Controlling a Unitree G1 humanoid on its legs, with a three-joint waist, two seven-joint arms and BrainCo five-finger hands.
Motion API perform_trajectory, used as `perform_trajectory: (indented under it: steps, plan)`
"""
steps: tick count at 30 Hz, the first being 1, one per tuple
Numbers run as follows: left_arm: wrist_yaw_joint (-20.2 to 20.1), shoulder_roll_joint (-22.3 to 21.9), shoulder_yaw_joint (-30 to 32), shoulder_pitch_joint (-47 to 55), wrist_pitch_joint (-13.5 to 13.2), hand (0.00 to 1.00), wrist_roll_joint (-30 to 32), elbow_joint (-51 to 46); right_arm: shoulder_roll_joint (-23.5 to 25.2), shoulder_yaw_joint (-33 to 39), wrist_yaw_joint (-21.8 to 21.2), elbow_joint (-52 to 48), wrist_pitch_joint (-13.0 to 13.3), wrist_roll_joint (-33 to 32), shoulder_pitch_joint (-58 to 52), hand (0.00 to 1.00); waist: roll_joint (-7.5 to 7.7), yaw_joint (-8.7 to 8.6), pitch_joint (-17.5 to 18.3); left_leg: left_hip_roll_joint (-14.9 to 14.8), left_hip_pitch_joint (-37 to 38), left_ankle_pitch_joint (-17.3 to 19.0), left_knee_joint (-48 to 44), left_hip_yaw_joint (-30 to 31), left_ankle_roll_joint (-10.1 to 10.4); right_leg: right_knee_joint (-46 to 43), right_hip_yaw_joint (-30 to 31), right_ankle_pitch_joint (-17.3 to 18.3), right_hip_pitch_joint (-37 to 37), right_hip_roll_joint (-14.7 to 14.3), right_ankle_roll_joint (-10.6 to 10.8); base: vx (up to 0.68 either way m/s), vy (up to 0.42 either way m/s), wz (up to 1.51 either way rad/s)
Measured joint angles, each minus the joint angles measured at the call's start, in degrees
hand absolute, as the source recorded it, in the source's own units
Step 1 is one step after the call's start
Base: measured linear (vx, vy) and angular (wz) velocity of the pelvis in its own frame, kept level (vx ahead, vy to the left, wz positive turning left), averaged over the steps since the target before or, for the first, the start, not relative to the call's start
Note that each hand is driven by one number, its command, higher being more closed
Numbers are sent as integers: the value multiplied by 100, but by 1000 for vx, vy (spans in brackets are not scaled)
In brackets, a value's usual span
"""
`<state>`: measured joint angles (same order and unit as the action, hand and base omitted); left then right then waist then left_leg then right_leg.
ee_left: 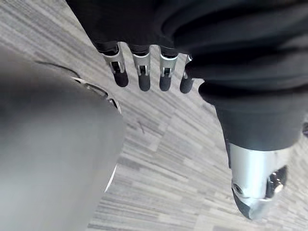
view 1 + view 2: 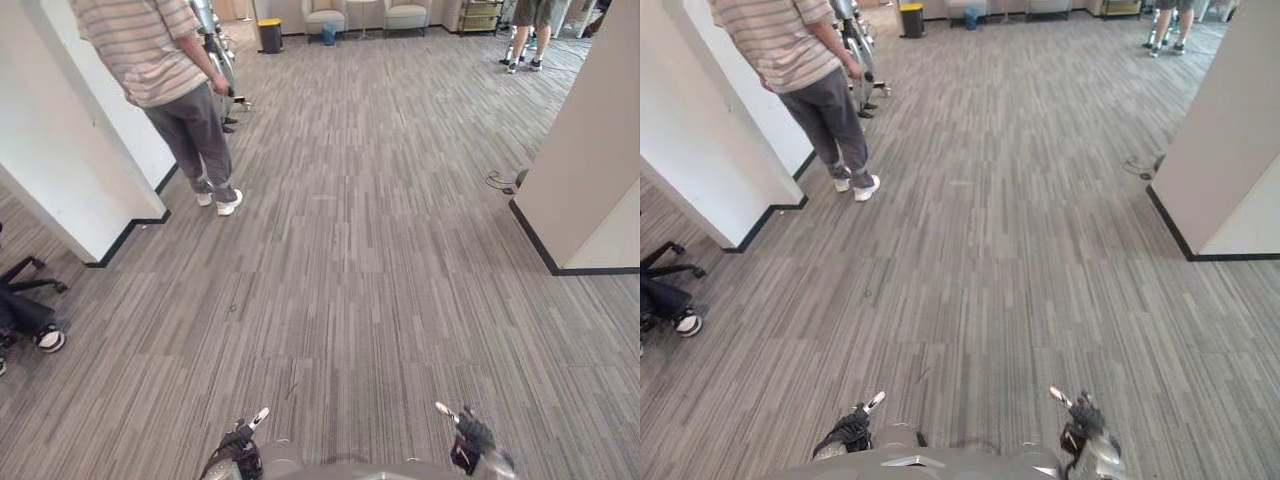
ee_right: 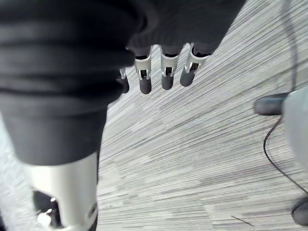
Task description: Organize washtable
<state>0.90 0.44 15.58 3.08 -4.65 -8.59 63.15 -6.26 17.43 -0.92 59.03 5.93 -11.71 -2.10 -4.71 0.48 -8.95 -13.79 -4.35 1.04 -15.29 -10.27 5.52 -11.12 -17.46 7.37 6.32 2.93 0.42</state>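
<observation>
your left hand (image 1: 143, 72) and right hand (image 3: 166, 72) hang loose-fingered, holding nothing. ahead of them: carpet floor (image 2: 380, 260), a person (image 2: 150, 50); can't tell where the washtable is, so i'd judge all of it's left.

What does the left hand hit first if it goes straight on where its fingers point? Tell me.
Probably the carpeted floor: the left hand points straight fingers at it, with nothing between as far as its wrist view shows.
</observation>
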Motion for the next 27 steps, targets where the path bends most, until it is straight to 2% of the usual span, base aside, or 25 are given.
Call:
perform_trajectory:
  steps: [4,6,7,14,19,20,22,23,24,25,26,27]
  plan:
    - [-7,298,-368,-100,-9,0,9,152,217,-94,4,314,-45,-58,-273,0,435,-120,1,512,504,79,387,-239,-58,-19,256,202,205,458,268,280,67,-23]
    - [-12,362,-503,-105,-6,0,13,191,206,30,-30,452,-54,-51,-399,0,513,-163,78,703,713,20,756,-326,-112,172,259,161,318,587,348,212,30,-4]
    - [-29,463,-1109,-98,-50,0,50,325,203,549,-161,854,-281,1,-690,0,576,-160,227,862,1162,-688,2064,-237,-96,490,145,74,370,528,486,91,8,-2]
    - [-34,464,-1109,-97,-48,0,49,330,202,559,-163,857,-283,-1,-697,0,573,-161,244,859,1132,-686,2069,-252,-96,568,145,69,368,521,494,0,0,0]
    - [-66,484,-1091,-99,-48,0,22,386,205,766,-225,910,-366,-22,-633,0,542,-159,358,870,797,-669,2060,-269,-112,693,107,33,106,557,565,21,8,1]
    - [-71,489,-1073,-98,-41,0,15,391,205,796,-234,916,-399,-38,-620,0,569,-154,371,873,709,-611,2010,-284,-127,710,94,32,56,571,582,65,25,12]
    - [-104,497,-935,-135,-31,0,-13,362,206,978,-261,927,-430,-70,-483,0,553,-149,356,881,99,-166,1153,-209,-214,764,-77,32,-73,679,684,73,30,25]
    - [-110,490,-929,-152,-20,0,-37,355,201,1075,-259,928,-450,-80,-430,0,536,-149,348,924,-150,106,722,-187,-355,679,-194,121,-111,790,828,173,120,48]
    - [-122,486,-944,-152,-8,0,-145,309,157,1172,-256,910,-479,-125,-406,0,551,-148,344,1096,-320,399,225,-265,-539,380,-359,343,-134,1070,1125,322,152,65]
    - [-128,469,-1030,-130,-3,0,-160,203,51,1192,-261,902,-478,-322,-454,0,536,-172,340,1287,-301,623,-32,-404,-617,-263,-403,421,-173,1312,1215,300,171,62]
    - [-134,437,-1084,-122,-2,0,-158,210,-15,1192,-267,882,-471,-373,-425,0,431,-161,326,1301,-286,837,-28,-451,-592,-903,-380,467,-407,1424,1165,253,197,52]
    - [-139,427,-1112,-123,2,0,-162,247,-22,1213,-272,852,-446,-549,-372,0,425,-166,307,1374,-196,915,-54,-444,-636,-1994,-209,406,-905,1733,1015,133,288,30]
